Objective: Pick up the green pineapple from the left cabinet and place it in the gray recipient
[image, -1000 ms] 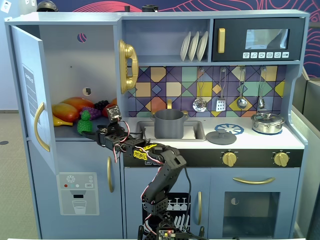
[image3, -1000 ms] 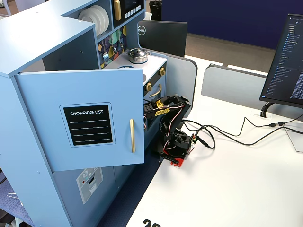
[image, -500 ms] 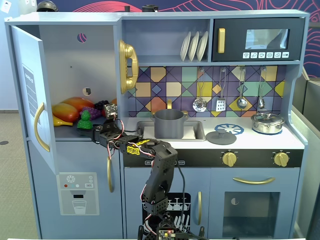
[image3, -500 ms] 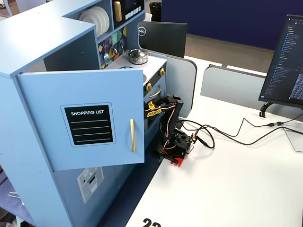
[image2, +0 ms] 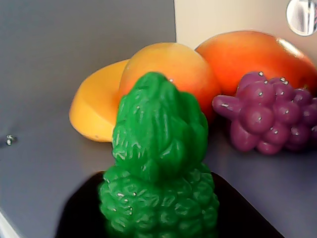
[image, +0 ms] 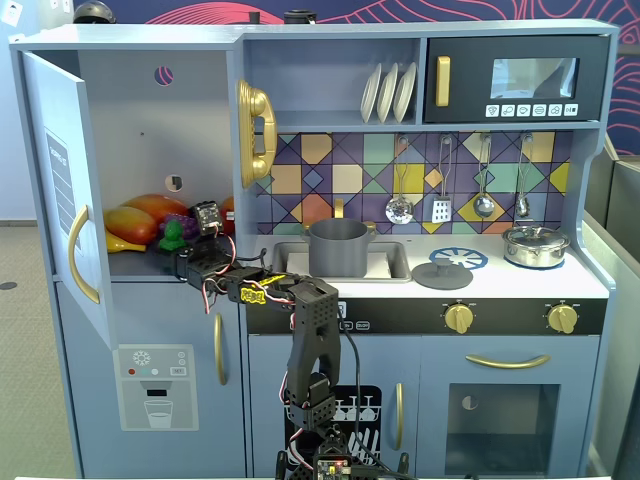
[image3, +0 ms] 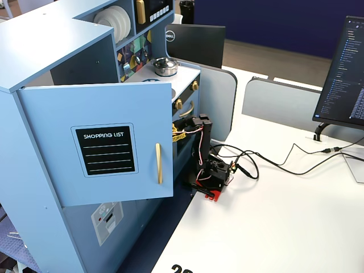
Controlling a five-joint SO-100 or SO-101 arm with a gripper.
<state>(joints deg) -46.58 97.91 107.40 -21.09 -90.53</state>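
Early stage: green pineapple (image2: 158, 173) sat upright on left cabinet (image: 130, 120) shelf, gripper (image: 180, 243) around its base; whether it was clenched, cannot tell. Lift and drop into gray recipient (image: 338, 250) remained.

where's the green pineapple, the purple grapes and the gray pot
green pineapple (image2: 158, 163): wrist view, on the base of its leaf crown.
purple grapes (image2: 267, 119): wrist view, on a central grape of the bunch.
gray pot (image: 338, 250): a fixed view, on its front wall.
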